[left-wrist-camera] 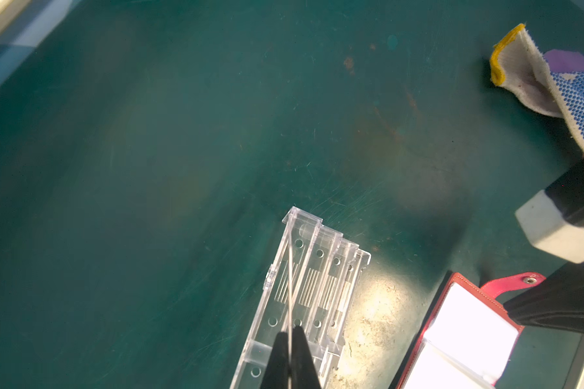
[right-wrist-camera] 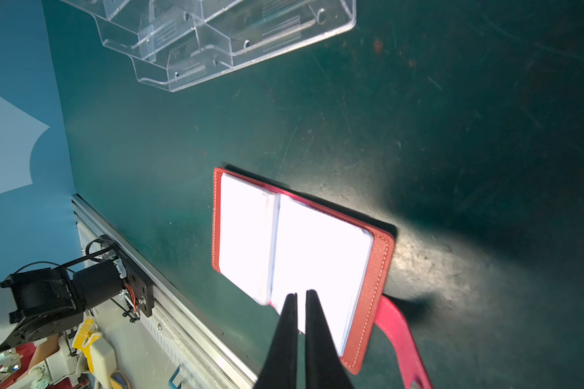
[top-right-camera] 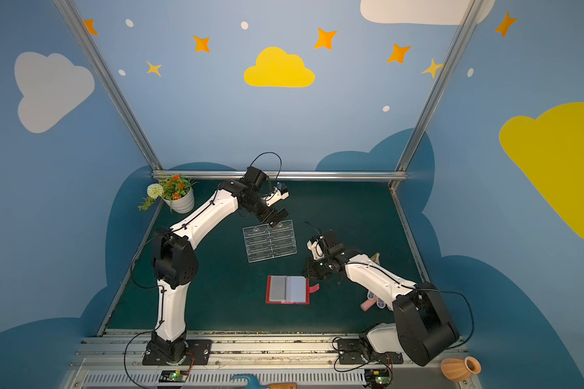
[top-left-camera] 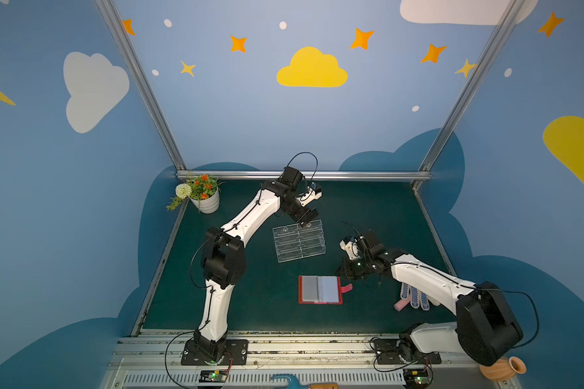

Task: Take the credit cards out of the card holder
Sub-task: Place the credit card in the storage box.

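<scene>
your left gripper (left-wrist-camera: 290, 333), pressed together, hangs over the clear acrylic tiered stand (top-left-camera: 299, 240). red leather-like card holder (top-left-camera: 319, 290) lies open, spine front-to-back, nearer your right gripper (right-wrist-camera: 300, 293), pinched nearly shut, empty, at its tab-side edge. one credit card, seen edge-on, is in your left gripper.

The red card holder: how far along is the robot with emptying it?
Done: the card holder lies open on the mat. In hand: the left claw is shut on a thin flat piece seen edge-on, probably a card, at the clear stand. The right claw sits shut and empty over the pages. Left: the pages are glared out, so I cannot tell whether cards remain.
</scene>
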`<state>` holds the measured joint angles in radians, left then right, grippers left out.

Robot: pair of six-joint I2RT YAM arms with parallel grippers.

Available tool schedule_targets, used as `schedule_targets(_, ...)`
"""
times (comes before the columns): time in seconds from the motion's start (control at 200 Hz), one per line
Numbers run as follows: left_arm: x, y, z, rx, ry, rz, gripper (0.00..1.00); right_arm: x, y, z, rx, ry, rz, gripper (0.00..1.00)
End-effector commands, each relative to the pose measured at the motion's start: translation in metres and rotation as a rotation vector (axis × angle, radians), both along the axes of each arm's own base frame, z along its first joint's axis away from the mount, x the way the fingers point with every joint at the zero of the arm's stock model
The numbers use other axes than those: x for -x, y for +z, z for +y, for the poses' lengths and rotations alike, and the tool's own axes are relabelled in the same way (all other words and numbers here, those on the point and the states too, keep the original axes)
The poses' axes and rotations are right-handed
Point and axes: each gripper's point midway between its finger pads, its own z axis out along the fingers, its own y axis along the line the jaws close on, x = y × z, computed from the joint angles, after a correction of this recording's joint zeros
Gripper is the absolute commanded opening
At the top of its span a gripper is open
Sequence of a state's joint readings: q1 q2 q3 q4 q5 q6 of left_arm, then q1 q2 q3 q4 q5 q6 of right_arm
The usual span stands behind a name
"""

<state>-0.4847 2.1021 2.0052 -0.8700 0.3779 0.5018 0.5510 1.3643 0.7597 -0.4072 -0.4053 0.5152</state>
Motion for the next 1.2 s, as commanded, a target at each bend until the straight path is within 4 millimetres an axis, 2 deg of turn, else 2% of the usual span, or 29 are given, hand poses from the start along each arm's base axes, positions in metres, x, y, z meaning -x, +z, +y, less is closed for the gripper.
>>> schedule_targets(0.0, -0.001, -0.002, 0.002, -0.023, -0.017, -0.005, 0.04, 0.002, -0.006, -0.001, 0.003, 0.009, 0.017, 0.07)
schedule_targets(0.486, -0.003, -0.024, 0.006, -0.079, -0.037, -0.003, 0.04, 0.0, -0.009, 0.001, -0.012, 0.011, 0.028, 0.06)
schedule_targets(1.196, 0.012, -0.046, -0.002, -0.102, -0.09, 0.032, 0.04, -0.001, -0.014, -0.001, -0.009, 0.003, 0.04, 0.06)
